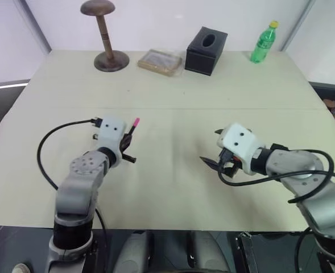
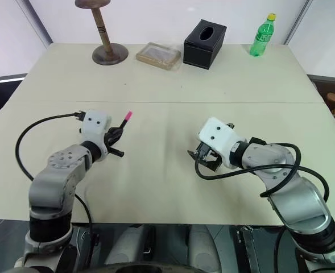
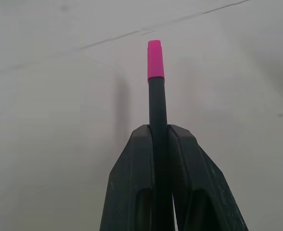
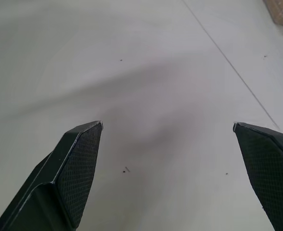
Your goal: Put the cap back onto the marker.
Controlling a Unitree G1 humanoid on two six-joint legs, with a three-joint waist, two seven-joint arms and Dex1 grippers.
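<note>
My left gripper (image 3: 158, 127) is shut on the black marker (image 3: 157, 106), which sticks out past its fingertips just above the table (image 1: 173, 170). The bright pink cap (image 3: 155, 60) sits on the marker's far end; from the head it shows as a pink tip (image 1: 135, 121) pointing away from me. My right gripper (image 4: 167, 125) hovers low over the table at the right, open wide, with bare tabletop between its fingers (image 4: 79, 163). The two grippers are well apart.
Along the table's far edge stand a wooden hat stand (image 1: 104, 34), a flat wrapped packet (image 1: 160, 61), a black tissue box (image 1: 206, 50) and a green bottle (image 1: 264, 42). A seam (image 1: 213, 108) crosses the tabletop. A black cable (image 1: 48, 142) loops beside the left arm.
</note>
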